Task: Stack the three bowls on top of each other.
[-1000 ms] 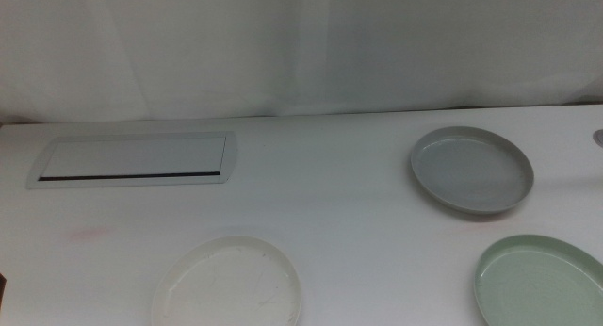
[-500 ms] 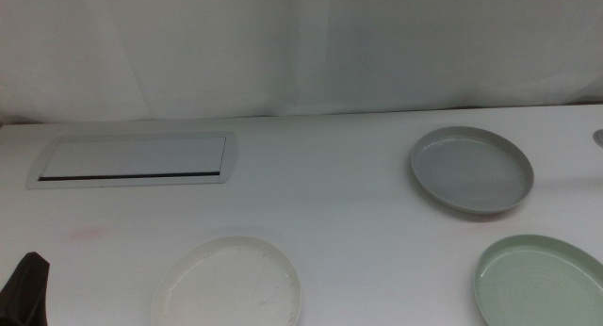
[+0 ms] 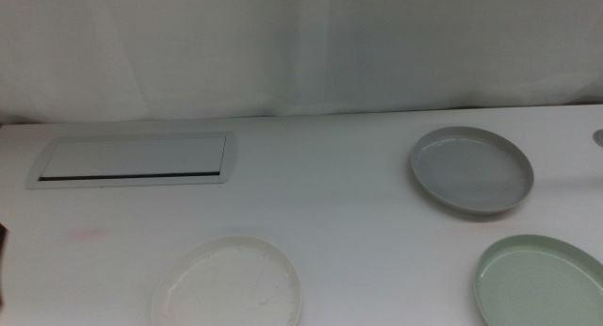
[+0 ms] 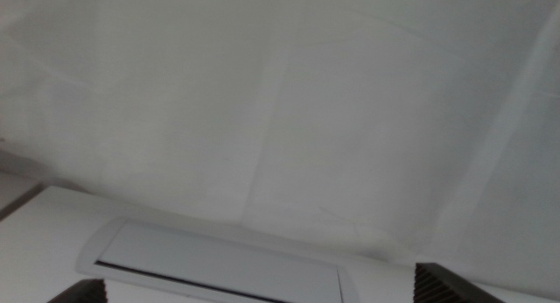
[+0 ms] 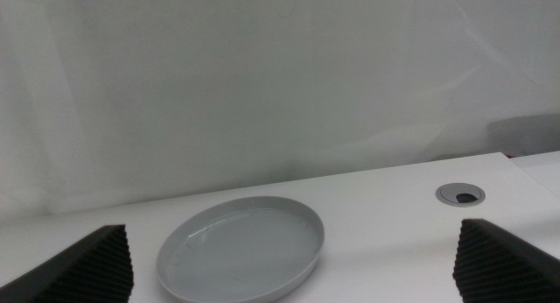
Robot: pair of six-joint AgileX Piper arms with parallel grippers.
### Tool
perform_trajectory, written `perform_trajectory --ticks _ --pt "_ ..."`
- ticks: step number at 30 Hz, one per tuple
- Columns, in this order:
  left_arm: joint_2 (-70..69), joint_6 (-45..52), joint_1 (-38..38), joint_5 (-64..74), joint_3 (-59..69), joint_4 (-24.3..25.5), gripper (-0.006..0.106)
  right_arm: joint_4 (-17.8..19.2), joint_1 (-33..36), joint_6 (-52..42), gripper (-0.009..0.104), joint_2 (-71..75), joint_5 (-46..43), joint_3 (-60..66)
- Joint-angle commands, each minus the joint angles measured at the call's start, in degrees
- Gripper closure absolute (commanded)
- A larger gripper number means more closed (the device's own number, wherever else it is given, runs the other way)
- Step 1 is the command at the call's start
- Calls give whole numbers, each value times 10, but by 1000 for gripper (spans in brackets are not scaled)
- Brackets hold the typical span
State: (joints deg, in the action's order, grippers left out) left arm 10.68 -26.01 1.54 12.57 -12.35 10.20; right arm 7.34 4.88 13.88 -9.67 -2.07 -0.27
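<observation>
Lying beyond the right jaws: grey bowl [image 5: 241, 249].

A lab-like test bench: bare white table [image 3: 330, 189], white cloth backdrop [image 3: 301, 48], and a cable grommet [image 5: 460, 193].

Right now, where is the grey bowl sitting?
In the middle view the grey bowl sits alone on the table's right side, behind the pale green bowl and far right of the white panel.
</observation>
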Motion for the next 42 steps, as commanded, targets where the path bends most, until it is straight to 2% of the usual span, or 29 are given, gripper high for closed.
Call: perform_trajectory --ticks 1,4,10,12,14,25,31,42 --pt "30 -4 2 87 -70 -6 10 4 2 1 -8 2 -7 23" --pt "80 16 2 169 -156 -34 10 4 2 1 -8 2 -10 23" --pt "188 107 -1 264 -291 -145 10 4 2 1 -8 2 -10 23" --pt "244 177 -9 316 -331 -174 10 4 2 1 -8 2 -10 23" --pt "288 188 -17 356 -355 -181 10 4 2 1 -8 2 -10 23" --pt "502 193 -91 413 -376 -181 10 3 2 1 -8 2 -10 23" --pt "621 119 -142 374 -357 -120 10 4 2 1 -8 2 -10 23" --pt "785 86 -171 251 -300 -120 10 4 2 1 -8 2 -10 23"
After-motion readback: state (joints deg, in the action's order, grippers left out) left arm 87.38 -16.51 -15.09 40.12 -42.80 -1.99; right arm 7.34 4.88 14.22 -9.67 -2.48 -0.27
